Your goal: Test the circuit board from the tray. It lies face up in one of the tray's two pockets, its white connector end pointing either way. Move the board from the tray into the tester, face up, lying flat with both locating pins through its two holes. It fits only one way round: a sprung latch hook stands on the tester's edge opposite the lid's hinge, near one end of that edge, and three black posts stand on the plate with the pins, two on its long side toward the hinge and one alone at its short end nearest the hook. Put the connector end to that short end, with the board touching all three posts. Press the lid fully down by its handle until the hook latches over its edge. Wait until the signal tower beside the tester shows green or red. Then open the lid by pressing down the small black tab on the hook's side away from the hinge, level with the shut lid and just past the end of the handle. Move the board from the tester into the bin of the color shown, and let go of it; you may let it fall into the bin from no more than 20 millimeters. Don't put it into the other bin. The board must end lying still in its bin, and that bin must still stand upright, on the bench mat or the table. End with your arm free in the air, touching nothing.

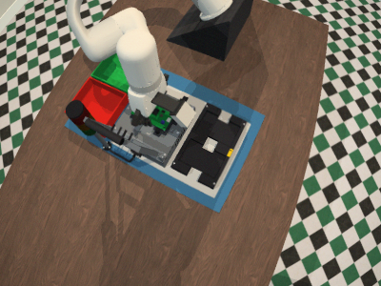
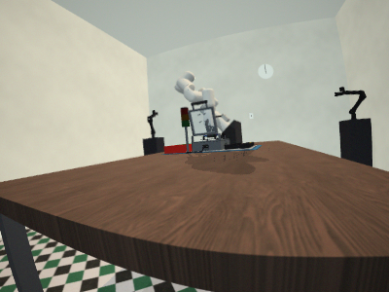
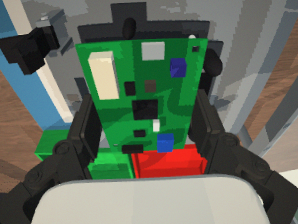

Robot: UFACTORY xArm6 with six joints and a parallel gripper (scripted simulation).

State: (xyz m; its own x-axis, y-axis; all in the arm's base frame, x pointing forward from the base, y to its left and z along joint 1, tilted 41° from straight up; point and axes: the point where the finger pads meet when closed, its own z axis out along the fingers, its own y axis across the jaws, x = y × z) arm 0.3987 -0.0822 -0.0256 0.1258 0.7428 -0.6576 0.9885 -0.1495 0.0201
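The green circuit board (image 1: 161, 119) is between my gripper's (image 1: 159, 122) fingers, held by its long edges just above the tester's plate (image 1: 148, 135). In the wrist view the board (image 3: 147, 92) faces up with its white connector (image 3: 104, 76) at the upper left. My gripper (image 3: 145, 104) is shut on it, one finger on each side. The tester's clear lid (image 2: 201, 122) (image 1: 102, 130) stands open, and its black handle is on the side toward the signal tower (image 1: 75, 111). The pins are hidden under the board.
The red bin (image 1: 102, 97) and green bin (image 1: 111, 71) stand beside the tester behind the arm. The black tray (image 1: 210, 145) lies to the right with both pockets empty. The signal tower also shows in the exterior view (image 2: 185, 117), too small to tell any lit color.
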